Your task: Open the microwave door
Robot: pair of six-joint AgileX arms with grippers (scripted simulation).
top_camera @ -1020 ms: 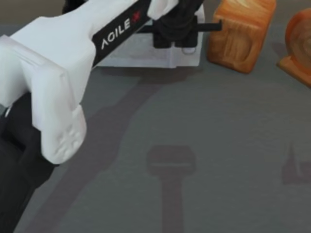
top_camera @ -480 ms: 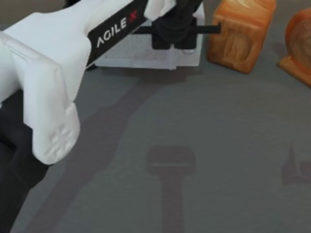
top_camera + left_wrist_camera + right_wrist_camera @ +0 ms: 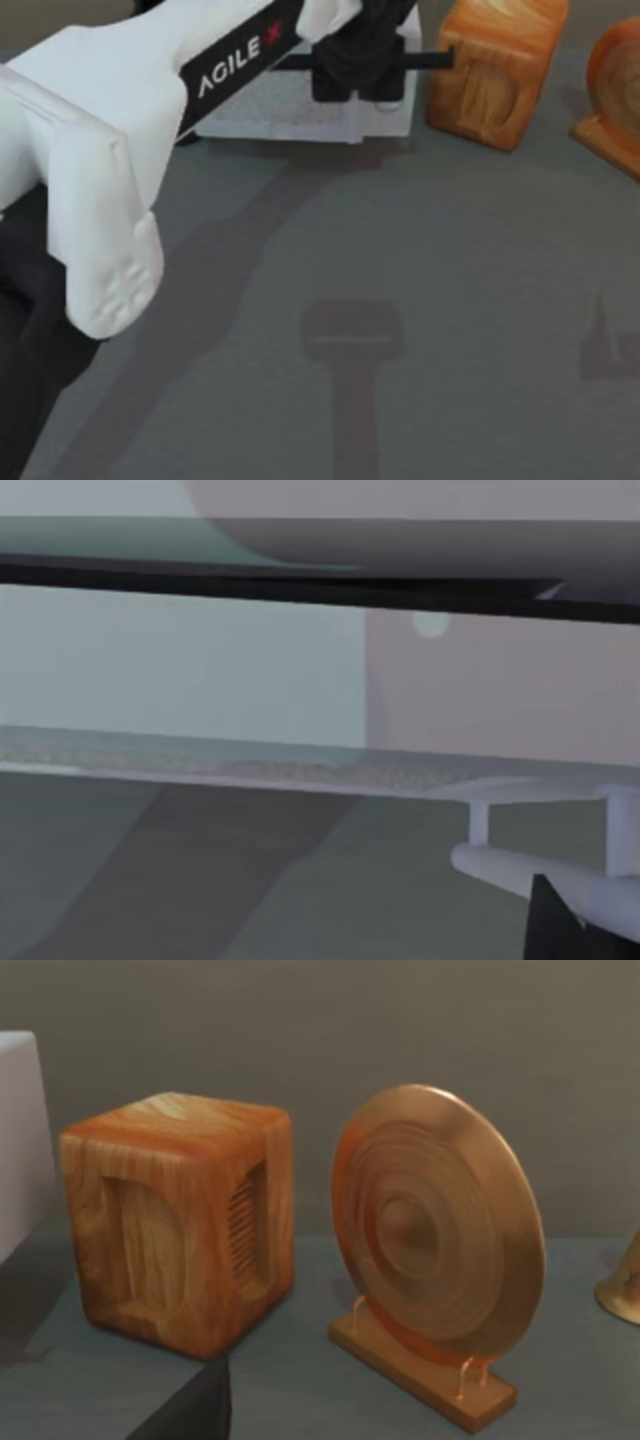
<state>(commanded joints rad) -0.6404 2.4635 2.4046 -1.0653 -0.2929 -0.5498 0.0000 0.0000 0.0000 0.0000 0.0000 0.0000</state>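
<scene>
Left gripper (image 3: 358, 70) reaches over the microwave (image 3: 300, 110) at the table's far edge, right above the microwave door (image 3: 250, 765), whose handle (image 3: 545, 865) sits beside a dark fingertip; whether it's gripping, I cannot tell.

microwave (image 3: 300, 115): smooth matt white plastic; microwave door (image 3: 300, 770) window grey, speckled, mesh-like. block (image 3: 180, 1220): orange wood, visible grain, satin sheen. round disc on stand (image 3: 435, 1235): wood-toned, ringed, slightly glossy. surface (image 3: 450, 280): matt grey, even. left arm (image 3: 110, 130): white plastic shell, smooth, black trim.
</scene>
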